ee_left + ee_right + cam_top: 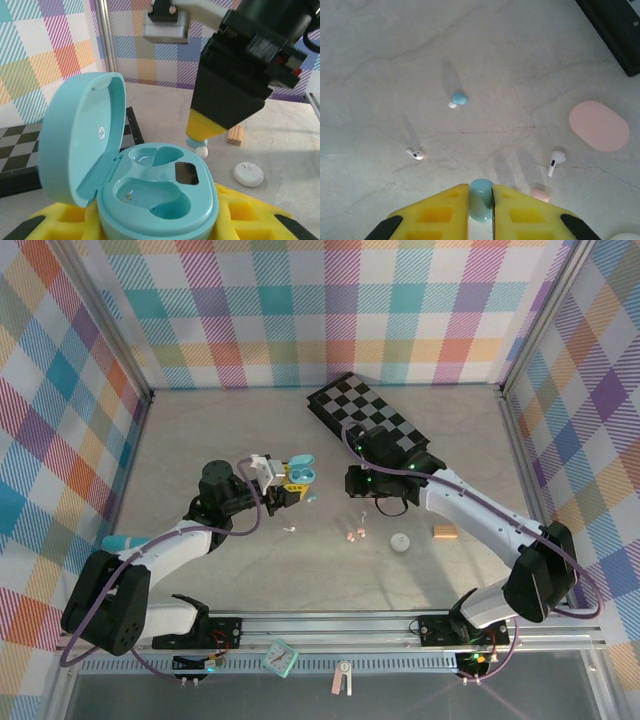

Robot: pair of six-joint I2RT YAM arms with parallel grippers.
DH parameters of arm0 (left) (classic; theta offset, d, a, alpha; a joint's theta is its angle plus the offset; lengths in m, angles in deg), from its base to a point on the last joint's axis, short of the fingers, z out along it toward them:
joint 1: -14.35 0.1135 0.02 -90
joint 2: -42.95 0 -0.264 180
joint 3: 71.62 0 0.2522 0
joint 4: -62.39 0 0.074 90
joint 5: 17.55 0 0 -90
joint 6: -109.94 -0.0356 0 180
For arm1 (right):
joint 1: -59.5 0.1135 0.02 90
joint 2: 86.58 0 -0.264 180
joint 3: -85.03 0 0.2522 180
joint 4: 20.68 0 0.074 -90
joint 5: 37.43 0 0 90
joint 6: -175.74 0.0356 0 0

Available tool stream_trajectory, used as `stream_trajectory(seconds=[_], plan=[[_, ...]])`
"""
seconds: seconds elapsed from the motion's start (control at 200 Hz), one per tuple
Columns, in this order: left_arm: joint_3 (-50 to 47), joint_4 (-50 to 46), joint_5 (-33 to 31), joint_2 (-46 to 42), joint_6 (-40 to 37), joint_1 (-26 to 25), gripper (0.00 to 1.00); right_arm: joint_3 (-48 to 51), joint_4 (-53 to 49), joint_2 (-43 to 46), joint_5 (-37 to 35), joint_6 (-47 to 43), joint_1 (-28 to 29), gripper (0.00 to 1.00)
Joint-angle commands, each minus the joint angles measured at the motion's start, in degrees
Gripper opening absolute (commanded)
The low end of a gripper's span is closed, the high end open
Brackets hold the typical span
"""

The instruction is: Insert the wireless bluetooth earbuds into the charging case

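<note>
Beside the pink oval (599, 126), white earbud (556, 159)

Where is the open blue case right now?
In the top view, the open blue case sits left of centre, clamped between the left arm's yellow fingers, near the checkerboard.

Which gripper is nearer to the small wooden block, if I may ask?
Right. The right gripper, pinching a pale blue earbud, hangs left of the wooden block; the left gripper, holding the open charging case, is farther left.
</note>
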Motion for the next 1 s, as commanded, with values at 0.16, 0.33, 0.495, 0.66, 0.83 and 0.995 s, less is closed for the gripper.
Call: stream_trajectory(seconds=[0.16, 0.33, 0.495, 0.66, 0.83, 0.995], plan=[[0.7, 2.8, 0.4, 0.9, 0.1, -0.3, 0.35, 0.2, -1.1, -1.6, 1.3, -2.2, -0.3, 0.18], [0.2, 2.7, 0.1, 0.9, 0.1, -0.3, 0.35, 1.9, 0.7, -4.1, 3.7, -3.0, -0.6, 0.19], [-0.2, 2.5, -0.1, 0.1, 0.1, -0.3, 0.35, 2.7, 1.1, -10.4, 7.3, -3.0, -0.8, 0.2], [-1.1, 0.8, -1.3, -1.3, -0.7, -0.1, 0.35, 3.3, 4.8, -16.4, 10.0, -3.4, -0.8, 0.2], [-2.4, 0.8, -1.8, -2.8, 0.0, 0.9, 0.35, 4.5, 8.0, -19.3, 11.6, -3.4, -1.2, 0.2], [-2.5, 0.6, -1.7, -3.4, 0.1, 1.3, 0.35, 6.6, 9.8, -14.6, 9.5, -4.1, -2.2, 0.22]])
